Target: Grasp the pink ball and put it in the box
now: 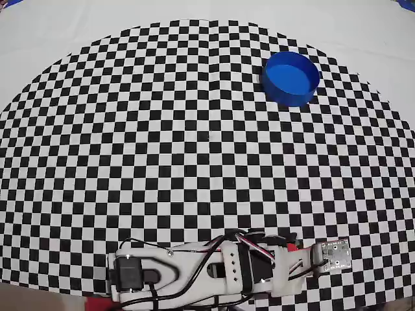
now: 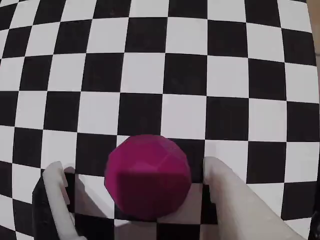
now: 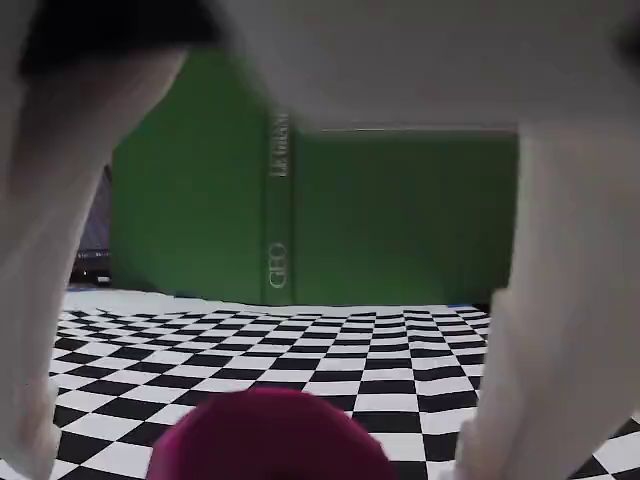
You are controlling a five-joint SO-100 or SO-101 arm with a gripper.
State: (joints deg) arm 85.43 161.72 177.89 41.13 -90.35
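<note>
Checkerboard cloth in black and white covers the surface (image 1: 194, 129), with a green backdrop standing behind it in the low view. Seen from the wrist view, the fingers (image 2: 55, 190) stand apart, one pale prong on each side of the pink ball (image 2: 148, 176), with a visible gap on the left side and a narrower one on the right, so nothing is clamped yet and the gripper (image 2: 135, 172) simply straddles it. That ball rests on the cloth between the prongs, close to the arm's end of the surface; from overhead it is hidden under the arm (image 1: 214, 269). Its skin looks matte and faintly faceted rather than glossy, so I judge it will not slip easily, and its small size suggests it is light; whether it is hard or squashy cannot be told. Being round, it has no long axis and points no way in particular, so any approach angle serves, but it may roll if nudged by one prong first. Best hold, I think, is across its widest middle, both prongs meeting it at once and level with its centre. Farther out, the box (image 1: 291, 78), round, shallow and bright blue, sits open side up, well apart from the arm, toward the far right of the overhead view.
</note>
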